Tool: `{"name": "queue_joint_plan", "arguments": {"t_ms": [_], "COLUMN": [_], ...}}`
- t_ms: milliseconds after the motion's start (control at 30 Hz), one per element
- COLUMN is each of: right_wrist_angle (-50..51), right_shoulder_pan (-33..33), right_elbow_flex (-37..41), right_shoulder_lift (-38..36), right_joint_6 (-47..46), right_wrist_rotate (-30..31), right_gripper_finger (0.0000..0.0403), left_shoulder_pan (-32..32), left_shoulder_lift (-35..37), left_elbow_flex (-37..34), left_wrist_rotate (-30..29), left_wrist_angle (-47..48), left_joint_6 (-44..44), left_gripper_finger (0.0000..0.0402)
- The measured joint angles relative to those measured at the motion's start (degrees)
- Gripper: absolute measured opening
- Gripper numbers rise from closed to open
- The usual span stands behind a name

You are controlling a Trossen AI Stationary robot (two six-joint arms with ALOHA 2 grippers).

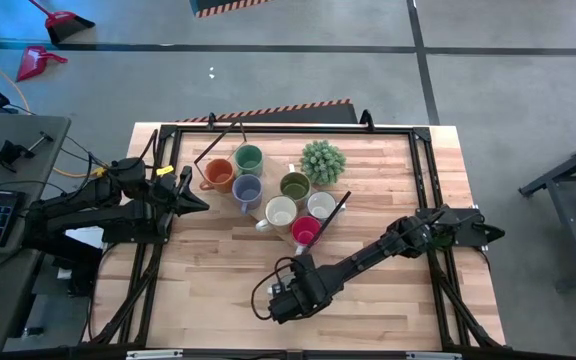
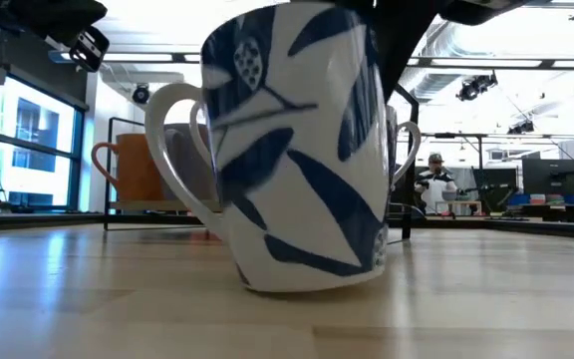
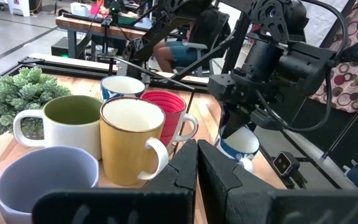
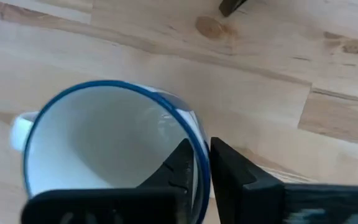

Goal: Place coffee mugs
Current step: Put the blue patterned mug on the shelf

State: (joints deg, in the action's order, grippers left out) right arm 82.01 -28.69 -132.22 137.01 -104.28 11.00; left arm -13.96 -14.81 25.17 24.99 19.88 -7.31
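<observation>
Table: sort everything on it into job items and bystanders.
Job: orange mug, green mug, blue-grey mug, olive mug, cream mug, white mug, red-pink mug, blue-patterned mug at the right gripper; left gripper waits nearby.
Bystanders: potted plant.

The light wooden bench [image 1: 218, 270] carries a tight cluster of coffee mugs [image 1: 268, 195] and a spiky potted plant [image 1: 322, 161] near the middle of its far edge, and one blue-patterned white mug [image 2: 297, 150] upright toward its near edge.
</observation>
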Motion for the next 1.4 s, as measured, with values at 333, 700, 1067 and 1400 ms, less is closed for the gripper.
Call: {"name": "queue_joint_plan", "arguments": {"t_ms": [333,700,1067,1400], "right_wrist_angle": [0.2,1.6,2.4,-9.1], "right_shoulder_pan": [0.3,0.3,0.2,0.2], "right_elbow_flex": [-0.1,-1.8,-2.8,-2.7], "right_shoulder_lift": [0.0,-0.6,-2.9,-3.3], "right_joint_6": [0.8,3.1,13.1,40.6], "right_wrist_rotate": [0.4,0.6,2.2,-6.7], "right_gripper_finger": [0.0092,0.0108,0.0108,0.0108], "left_shoulder_pan": [0.0,0.0,0.0,0.0], "left_shoulder_lift": [0.0,0.0,0.0,0.0], "left_elbow_flex": [0.0,0.0,0.0,0.0], "left_wrist_rotate": [0.0,0.0,0.0,0.0], "left_wrist_angle": [0.0,0.0,0.2,2.1], "left_joint_6": [0.0,0.0,0.0,0.0], "left_gripper_finger": [0.0,0.0,0.0,0.0]}}
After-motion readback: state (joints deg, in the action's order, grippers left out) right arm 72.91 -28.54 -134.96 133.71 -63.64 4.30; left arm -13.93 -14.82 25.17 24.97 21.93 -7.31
